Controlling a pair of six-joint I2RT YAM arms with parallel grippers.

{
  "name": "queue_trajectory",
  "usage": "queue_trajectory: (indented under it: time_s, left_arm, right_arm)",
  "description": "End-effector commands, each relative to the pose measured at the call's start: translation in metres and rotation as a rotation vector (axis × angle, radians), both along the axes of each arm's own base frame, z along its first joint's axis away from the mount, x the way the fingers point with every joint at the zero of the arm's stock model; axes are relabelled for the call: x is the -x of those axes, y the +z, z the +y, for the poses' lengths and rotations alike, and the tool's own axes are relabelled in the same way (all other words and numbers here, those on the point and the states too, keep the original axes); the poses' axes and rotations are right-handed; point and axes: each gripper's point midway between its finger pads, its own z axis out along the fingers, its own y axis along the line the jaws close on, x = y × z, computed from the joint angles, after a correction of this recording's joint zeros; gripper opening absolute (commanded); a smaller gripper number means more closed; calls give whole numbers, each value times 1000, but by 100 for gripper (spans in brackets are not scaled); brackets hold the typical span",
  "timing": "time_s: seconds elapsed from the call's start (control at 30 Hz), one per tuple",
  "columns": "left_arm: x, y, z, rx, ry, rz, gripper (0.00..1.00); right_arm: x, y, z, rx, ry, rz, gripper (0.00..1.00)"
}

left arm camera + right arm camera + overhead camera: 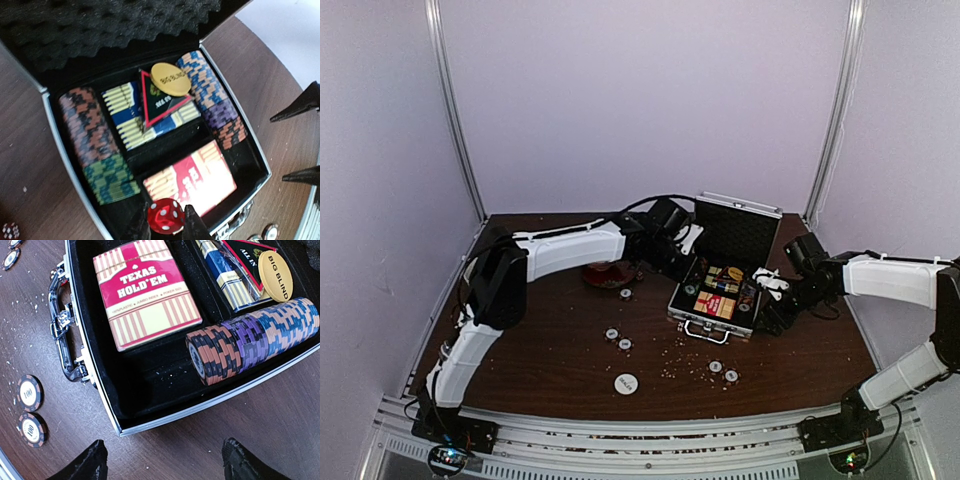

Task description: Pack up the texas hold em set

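Observation:
The silver briefcase (693, 312) lies open on the table, lid up. Its black lining holds rows of poker chips (97, 145), a red-yellow "Texas Hold'em" card box (145, 290) and a yellow "Big Blind" disc (171, 79). My left gripper (165, 220) hangs over the case's front part, opening, with a red die (164, 212) between its fingers. In the top view the left gripper (688, 255) is above the case's left side. My right gripper (165, 462) stands open over bare table just off the case's near right corner (120, 429). A second die (10, 231) lies on the table left of the case.
Loose chips lie on the table: two (617, 338) left of centre, one (625, 293) by the red-white bowl (610, 275), two (723, 371) in front of the case. A white disc (625, 382) lies near the front edge. Crumbs dot the wood.

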Motion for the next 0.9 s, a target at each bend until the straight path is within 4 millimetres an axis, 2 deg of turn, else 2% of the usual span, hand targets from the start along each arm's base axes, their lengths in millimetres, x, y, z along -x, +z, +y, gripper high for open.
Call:
queue_trajectory:
  time_s: [0.0,0.27,0.57,0.73,0.87]
  left_arm:
    - [-13,21,-30,154,-32,-34,23]
    - [-17,5,-43,183,-38,-7,24]
    - [-22,6,-49,213,-27,-13,30]
    - [-22,35,-45,233,-30,-49,31]
    - [-17,65,-29,220,-27,-112,38]
  right_arm:
    - [-5,8,-1,-8,-16,-23,79]
    - [-5,6,-2,-4,-18,-16,79]
    - [-4,4,-2,-1,-19,-10,79]
    - [-5,5,-2,-4,-18,-15,79]
    - [-5,11,0,-10,-10,-22,79]
